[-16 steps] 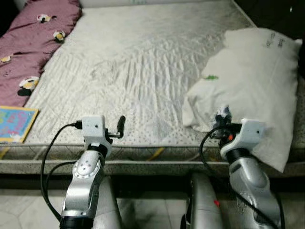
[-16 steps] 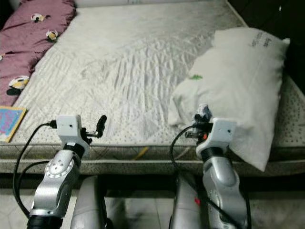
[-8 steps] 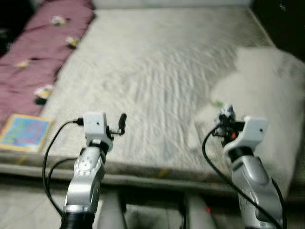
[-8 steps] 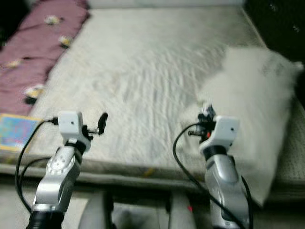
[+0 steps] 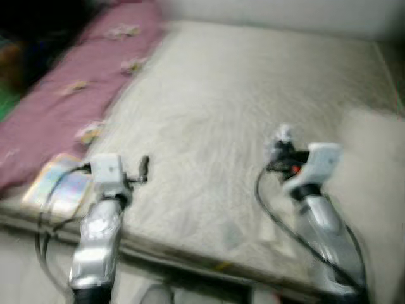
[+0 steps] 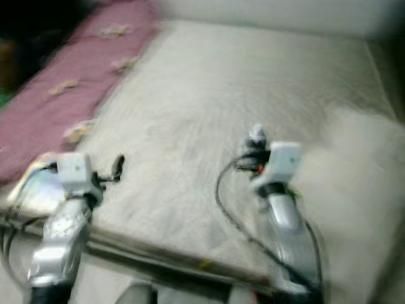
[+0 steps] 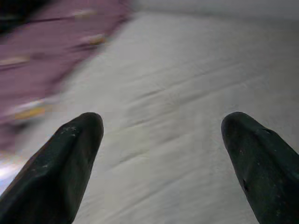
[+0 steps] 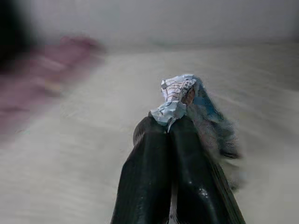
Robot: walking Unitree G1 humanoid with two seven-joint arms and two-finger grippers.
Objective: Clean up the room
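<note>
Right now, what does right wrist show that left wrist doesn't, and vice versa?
Right wrist: the right hand, fingers shut on a crumpled wrapper with silver and blue on it, held above the mattress. Left wrist: the left hand, fingers open, holding nothing. Both: the pale quilted mattress and, blurred at one side, the maroon blanket.

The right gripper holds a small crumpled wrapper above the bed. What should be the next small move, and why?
Probably keep the right gripper shut and carry the small crumpled silver-blue wrapper off the pale quilted mattress toward a waste bin. The wrapper sits pinched at the closed fingertips, held above the bed. No bin is in view, and the head views are blurred, so placing it now would be a guess. The left gripper is open and empty.
</note>
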